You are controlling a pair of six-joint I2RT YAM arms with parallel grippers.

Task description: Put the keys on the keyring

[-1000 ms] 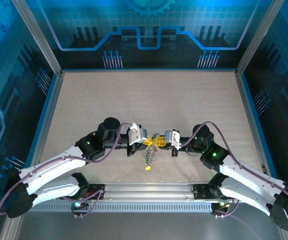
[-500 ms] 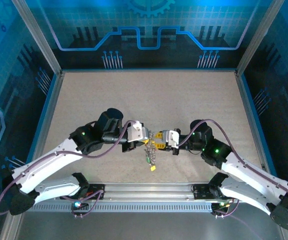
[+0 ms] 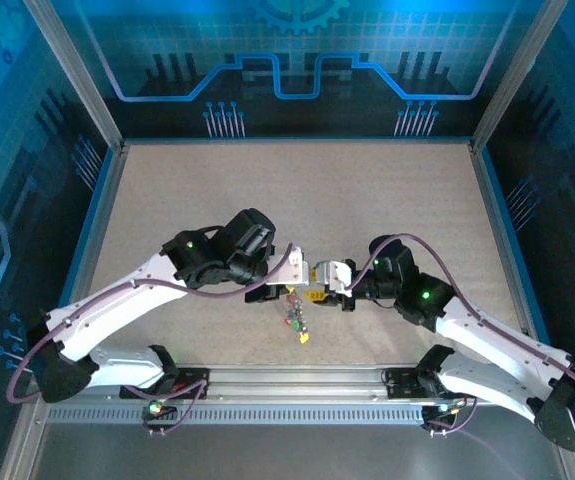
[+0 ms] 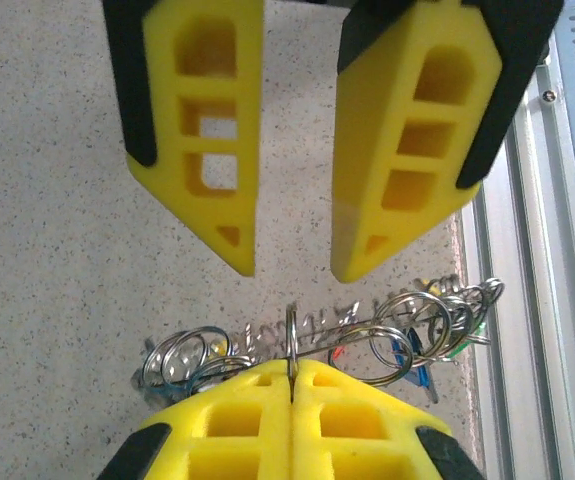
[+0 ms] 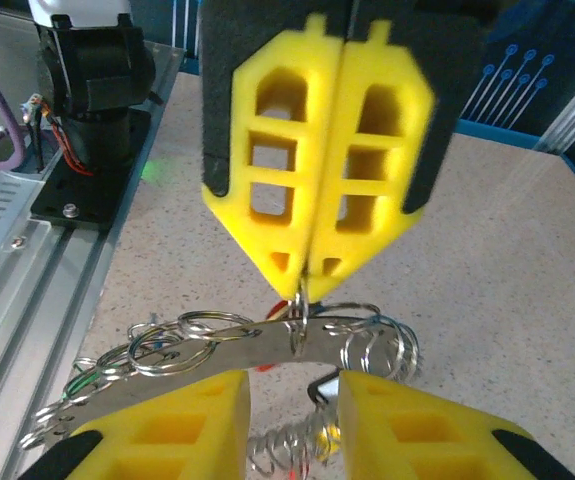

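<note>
Judging by where the two arms meet over the near middle of the speckled beige table [image 3: 367, 200], we take the whole bunch to be hanging between the grippers. Our right gripper [image 4: 292, 265] has its yellow fingers partly open and touches nothing; the bunch lies just beyond their tips. Our left gripper [image 5: 307, 285] has its yellow fingers pressed together, pinching a thin steel loop [image 4: 291, 335] that stands upright across the dark grey flat-banded metal keyring [image 5: 232, 347]. The keyring lies crosswise between the two grippers and seems to be carried by that one pinch. The tiny metal keys with coloured plastic heads [image 4: 407, 358] dangle from its end nearest the table's front rail. We cannot tell whether the lowest of them touches the table. Small silver split rings [image 5: 202, 325] crowd the band on both sides of the loop.

We expect the bunch to be light, and the band stiff and smooth, so it may slip or pivot about so narrow a grip. The keys hang loose and will probably swing with any motion. We judge the flat faces of the band just beside the loop to be the best place to take hold, away from the jagged edge and the clustered rings. The keys look too small and free to grip securely.
</note>
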